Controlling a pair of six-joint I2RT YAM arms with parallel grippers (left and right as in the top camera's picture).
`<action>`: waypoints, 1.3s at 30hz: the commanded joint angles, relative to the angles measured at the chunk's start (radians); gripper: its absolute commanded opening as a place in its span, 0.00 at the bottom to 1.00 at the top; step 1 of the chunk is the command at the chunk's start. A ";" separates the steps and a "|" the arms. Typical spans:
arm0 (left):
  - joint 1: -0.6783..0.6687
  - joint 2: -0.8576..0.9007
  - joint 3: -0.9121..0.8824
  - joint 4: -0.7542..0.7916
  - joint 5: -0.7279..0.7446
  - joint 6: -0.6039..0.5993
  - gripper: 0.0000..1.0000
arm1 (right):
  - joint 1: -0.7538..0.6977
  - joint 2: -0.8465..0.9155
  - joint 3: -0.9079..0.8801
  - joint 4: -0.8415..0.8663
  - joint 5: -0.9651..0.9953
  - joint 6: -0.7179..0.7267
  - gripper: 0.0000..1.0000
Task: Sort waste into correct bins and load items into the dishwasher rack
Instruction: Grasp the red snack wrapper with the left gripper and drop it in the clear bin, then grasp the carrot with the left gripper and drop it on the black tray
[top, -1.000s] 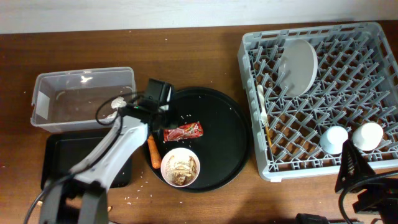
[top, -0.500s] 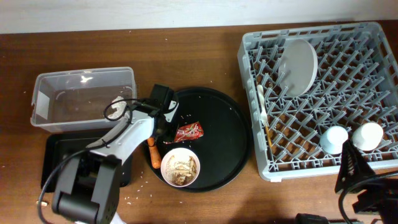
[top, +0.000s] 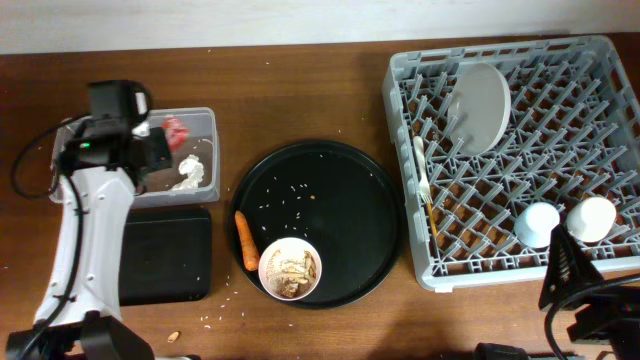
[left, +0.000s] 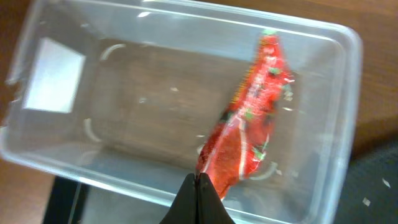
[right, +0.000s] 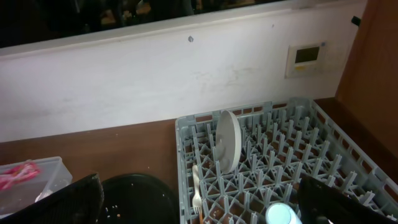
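My left gripper (left: 198, 186) is shut on a corner of the red crumpled wrapper (left: 252, 124) and holds it over the clear tub (left: 345, 93). From overhead the gripper (top: 160, 145) and wrapper (top: 175, 128) are above the tub (top: 205, 115), where a white tissue (top: 188, 176) lies. The carrot (top: 245, 240) and the white bowl of brownish scraps (top: 290, 268) sit on the round black tray (top: 370, 200). The rack (top: 400, 75) holds the plate (top: 478, 105), fork (top: 422, 165), chopsticks (top: 432, 215), light-blue cup (top: 540, 222) and white cup (top: 592, 217). My right gripper (right: 199, 208) is open and empty.
The shallow black rectangular tray (top: 165, 255) lies in front of the clear tub. Rice grains are scattered on the round tray and on the table near its front left. A white wall runs behind the table.
My left arm has swung left from the round tray to above the clear tub, carrying the red wrapper with it. The right arm has not moved.
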 joint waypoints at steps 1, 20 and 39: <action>0.065 -0.020 0.005 0.006 0.032 -0.019 0.35 | -0.002 0.001 -0.002 0.004 0.006 0.003 0.99; -0.382 -0.051 -0.612 0.177 0.259 -0.371 0.46 | -0.002 0.001 -0.002 0.004 0.005 0.003 0.99; 0.241 -0.203 -0.433 -0.179 0.116 -0.383 0.39 | -0.002 0.001 -0.002 0.004 0.005 0.003 0.99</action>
